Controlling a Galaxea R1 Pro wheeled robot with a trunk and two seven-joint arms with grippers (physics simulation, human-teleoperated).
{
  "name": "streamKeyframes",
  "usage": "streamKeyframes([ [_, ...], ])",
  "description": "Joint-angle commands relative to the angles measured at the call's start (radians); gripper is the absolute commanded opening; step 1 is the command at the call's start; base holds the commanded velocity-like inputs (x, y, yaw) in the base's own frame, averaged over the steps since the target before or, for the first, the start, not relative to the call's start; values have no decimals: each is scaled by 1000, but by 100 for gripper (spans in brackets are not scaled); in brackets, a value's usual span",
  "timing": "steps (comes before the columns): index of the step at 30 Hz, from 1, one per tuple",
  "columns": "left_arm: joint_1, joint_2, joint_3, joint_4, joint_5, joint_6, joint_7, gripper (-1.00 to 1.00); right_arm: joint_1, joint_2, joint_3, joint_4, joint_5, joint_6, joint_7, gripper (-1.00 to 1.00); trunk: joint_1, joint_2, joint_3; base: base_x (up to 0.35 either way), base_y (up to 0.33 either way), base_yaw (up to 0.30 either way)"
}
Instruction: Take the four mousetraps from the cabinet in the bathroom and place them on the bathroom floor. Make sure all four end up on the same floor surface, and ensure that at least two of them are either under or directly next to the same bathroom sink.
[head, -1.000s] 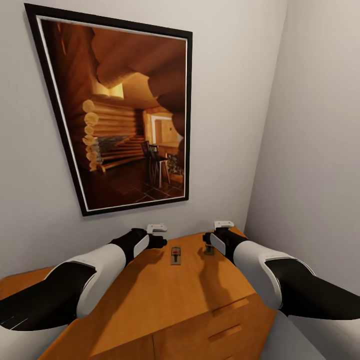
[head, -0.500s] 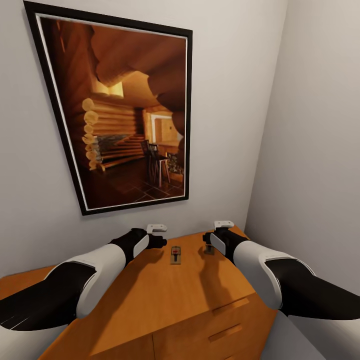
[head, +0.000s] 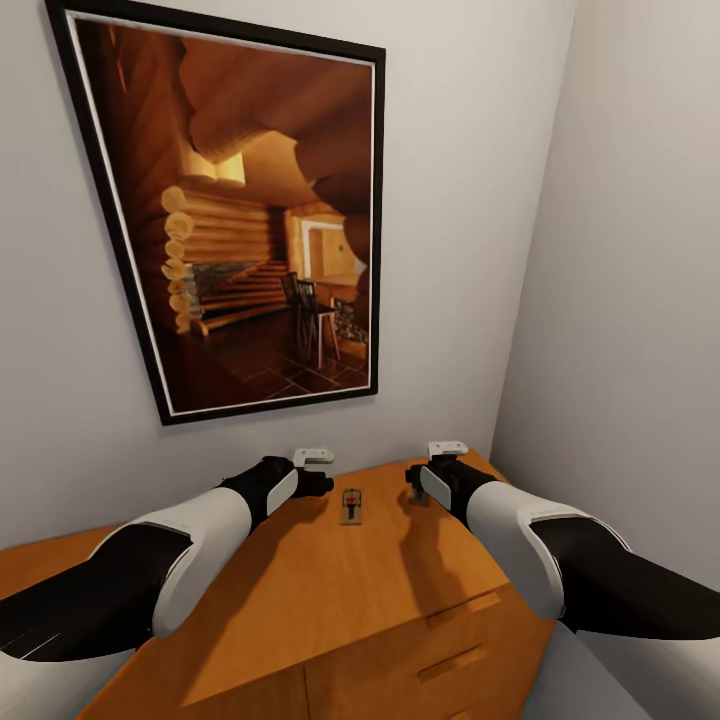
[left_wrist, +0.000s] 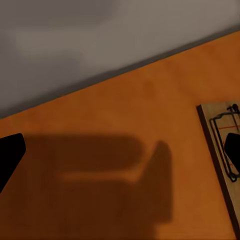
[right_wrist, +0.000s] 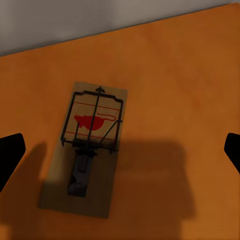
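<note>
My whole body is moving slightly since earlier — both arms are moving with it. Right gripper (right_wrist: 120, 150), jaws wide, is hovering over a mousetrap (right_wrist: 90, 145) on the cabinet (head: 400, 590) (pickup stage); next, descend and close. Left gripper (head: 318, 482): open and empty, above the cabinet.
</note>
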Motion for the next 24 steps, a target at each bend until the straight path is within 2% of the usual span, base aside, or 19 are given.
streamKeyframes([
  [1,-1,0,-8,-1,10,5,0,100,-2,0,2,2,-7,0,-4,100,4,-8,-5,0,0,0],
  [9,-1,1,-8,-1,10,5,0,100,-2,0,3,2,-7,0,-4,100,35,-64,-30,0,0,0],
  [24,-1,2,-8,0,10,5,0,100,-2,0,4,2,-8,2,-4,100,39,-71,-33,0,0,0],
])
